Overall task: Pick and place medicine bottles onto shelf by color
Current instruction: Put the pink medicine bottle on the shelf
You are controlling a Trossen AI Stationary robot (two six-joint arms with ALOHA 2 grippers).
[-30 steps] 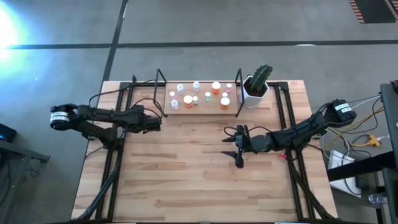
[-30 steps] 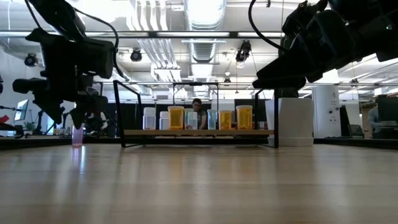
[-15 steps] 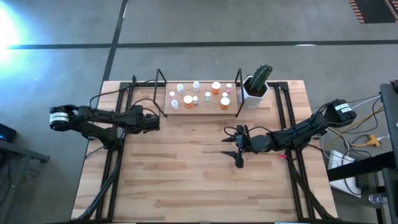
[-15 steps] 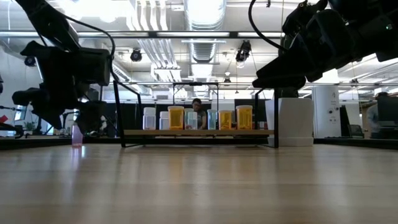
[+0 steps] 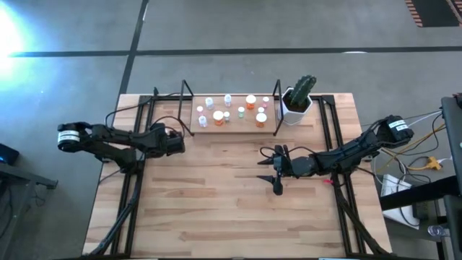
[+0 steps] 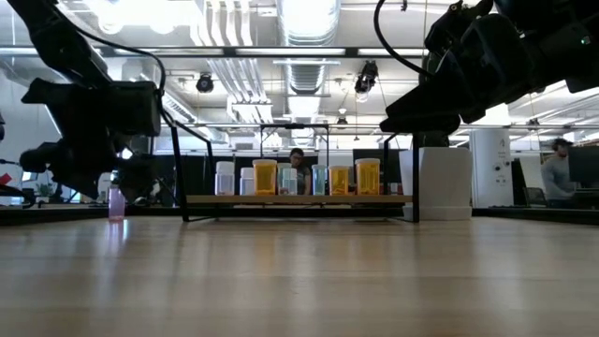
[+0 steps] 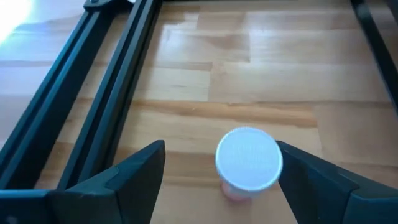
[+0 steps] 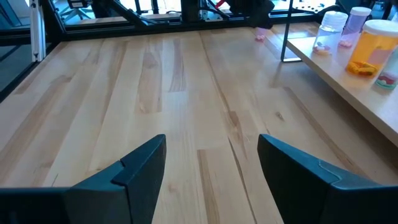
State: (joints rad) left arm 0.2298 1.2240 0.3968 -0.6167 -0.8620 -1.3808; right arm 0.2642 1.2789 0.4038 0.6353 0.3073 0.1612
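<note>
Left gripper [image 7: 217, 180] spread wide around a lone pink bottle [image 7: 249, 163] on the table beside the shelf [image 5: 232, 125]; an off-centre close could topple it; right gripper [image 8: 211, 165] waits open mid-table.

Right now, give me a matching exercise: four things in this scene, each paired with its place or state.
Things:
1. pink bottle
2. cactus pot
3. right gripper
4. orange bottles

Places or states:
A. on the shelf
B. on the table beside the shelf's right end
C. standing on the table between the left gripper's open jaws
D. open, over the table's middle, holding nothing

Pairs: 1-C, 2-B, 3-D, 4-A
</note>
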